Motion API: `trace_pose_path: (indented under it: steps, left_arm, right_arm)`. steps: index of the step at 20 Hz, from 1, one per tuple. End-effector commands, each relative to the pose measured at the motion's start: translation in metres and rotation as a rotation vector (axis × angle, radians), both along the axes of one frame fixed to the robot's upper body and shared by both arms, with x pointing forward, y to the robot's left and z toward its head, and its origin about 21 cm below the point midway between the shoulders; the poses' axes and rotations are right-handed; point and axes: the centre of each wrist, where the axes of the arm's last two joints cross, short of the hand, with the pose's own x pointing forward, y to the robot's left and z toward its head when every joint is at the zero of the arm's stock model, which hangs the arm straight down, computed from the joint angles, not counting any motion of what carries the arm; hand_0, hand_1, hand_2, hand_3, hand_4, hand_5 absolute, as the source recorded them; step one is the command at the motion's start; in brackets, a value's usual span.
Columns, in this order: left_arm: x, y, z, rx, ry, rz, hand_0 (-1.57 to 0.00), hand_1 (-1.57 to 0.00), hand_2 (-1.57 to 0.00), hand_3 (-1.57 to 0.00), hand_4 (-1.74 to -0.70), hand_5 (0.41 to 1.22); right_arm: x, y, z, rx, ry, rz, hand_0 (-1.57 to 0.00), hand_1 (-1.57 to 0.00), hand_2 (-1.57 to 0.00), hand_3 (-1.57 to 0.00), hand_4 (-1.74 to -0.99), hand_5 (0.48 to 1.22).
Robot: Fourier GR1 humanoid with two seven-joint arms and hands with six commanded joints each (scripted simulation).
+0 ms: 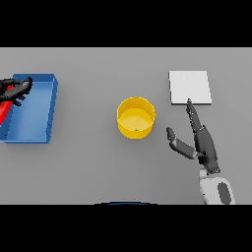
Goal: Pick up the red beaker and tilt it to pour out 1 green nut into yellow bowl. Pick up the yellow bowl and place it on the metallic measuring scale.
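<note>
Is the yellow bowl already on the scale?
No, the yellow bowl stands on the grey table, left of the scale.

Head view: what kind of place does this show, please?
Probably a laboratory-style workbench for pouring and weighing: a plain grey table with a yellow bowl holding a green nut, a flat metallic measuring scale, and a blue bin at the left.

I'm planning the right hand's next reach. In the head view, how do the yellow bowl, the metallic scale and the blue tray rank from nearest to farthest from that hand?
From the right hand:
1. Metallic scale, just beyond its fingertips, on the right.
2. Yellow bowl, to the hand's left, at the table's middle.
3. Blue tray, far left, where the left hand holds the red beaker.
</note>
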Motion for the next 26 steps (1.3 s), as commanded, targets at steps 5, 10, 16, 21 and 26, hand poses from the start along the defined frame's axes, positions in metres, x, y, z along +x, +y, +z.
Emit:
trace_pose_path:
  steps: [5, 10, 16, 21, 26]
  left_arm:
    - [0.007, -0.001, -0.002, 0.104, 0.039, -0.023, -0.26, -0.23, -0.22, -0.18, -0.74, 0.648]
    - [0.009, -0.004, -0.010, 0.126, -0.015, -0.001, -0.09, -0.07, -0.07, -0.06, -0.70, 0.653]
    - [0.008, -0.002, -0.005, 0.113, -0.109, 0.002, -0.02, -0.02, -0.02, -0.01, -0.71, 0.689]
    - [0.009, -0.003, -0.009, 0.069, -0.123, -0.015, -0.01, -0.01, -0.01, 0.00, -0.72, 0.664]
    - [0.007, -0.009, -0.011, 0.067, -0.115, -0.031, 0.00, 0.00, 0.00, 0.00, -0.71, 0.676]
  right_arm:
    - [0.003, -0.002, 0.002, -0.016, 0.007, 0.001, 0.00, 0.00, 0.00, 0.00, -1.156, 0.690]
    - [0.004, 0.001, 0.004, -0.035, 0.017, -0.017, 0.00, 0.00, 0.00, 0.00, -1.178, 0.679]
    - [0.010, 0.006, 0.019, -0.245, -0.032, 0.164, 0.00, 0.00, 0.00, 0.00, -1.153, 0.728]
    - [0.043, 0.015, 0.048, -0.707, -0.068, 0.358, 0.00, 0.00, 0.00, 0.00, -1.220, 0.701]
    - [0.065, 0.038, 0.058, -1.047, -0.172, 0.588, 0.00, 0.00, 0.00, 0.00, -1.223, 0.705]
